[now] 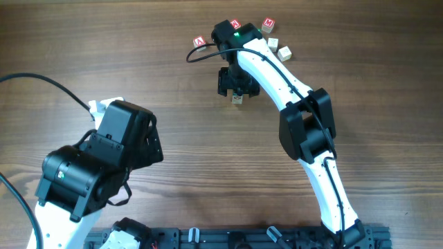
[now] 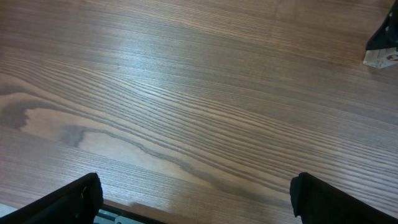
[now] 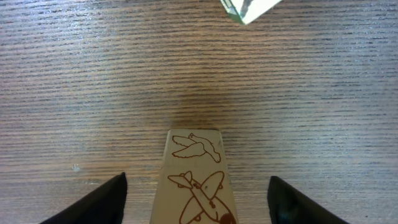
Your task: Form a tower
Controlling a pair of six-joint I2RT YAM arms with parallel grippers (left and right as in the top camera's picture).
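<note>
While the right gripper [image 1: 238,83] holds its jaws apart either side of the one tower [image 3: 194,177], not touching it, five loose cubes [image 1: 268,25] lie near, beyond it. Well apart, the left gripper [image 2: 196,202] gapes wide over open table [image 2: 186,93].

The overhead camera looks straight down on the tabletop [image 1: 173,90] from high above. The left wrist camera slants low across bare wood, past the left claw [image 2: 198,198]. The right wrist camera sits very near, looking down past the right claw [image 3: 199,200] onto the tower [image 3: 194,180], which all three views share.
</note>
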